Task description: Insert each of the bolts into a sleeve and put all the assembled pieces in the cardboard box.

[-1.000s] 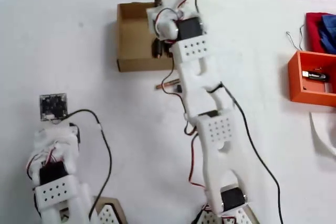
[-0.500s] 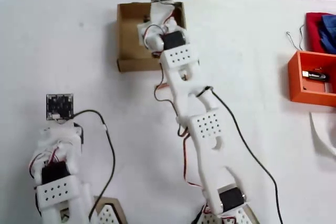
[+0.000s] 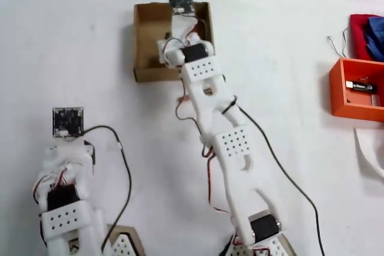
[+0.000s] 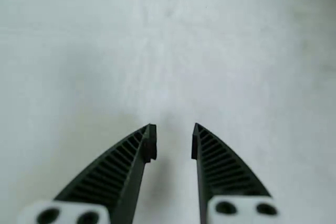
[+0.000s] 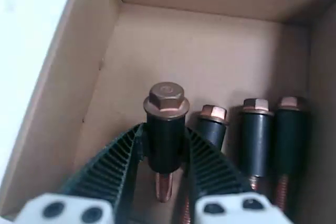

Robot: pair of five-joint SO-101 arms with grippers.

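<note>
Inside the cardboard box: sleeved bolt held

Deep in the box, the right gripper is clamped on a copper bolt in its black sleeve. Three more assembled pieces lie just beside it. The left gripper hangs over the white table, fingers apart.

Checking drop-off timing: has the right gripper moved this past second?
Yes: in the high view the right gripper, holding a bolt, shifted slightly toward the box's near wall.

Overhead, right wrist share cardboard box
</note>
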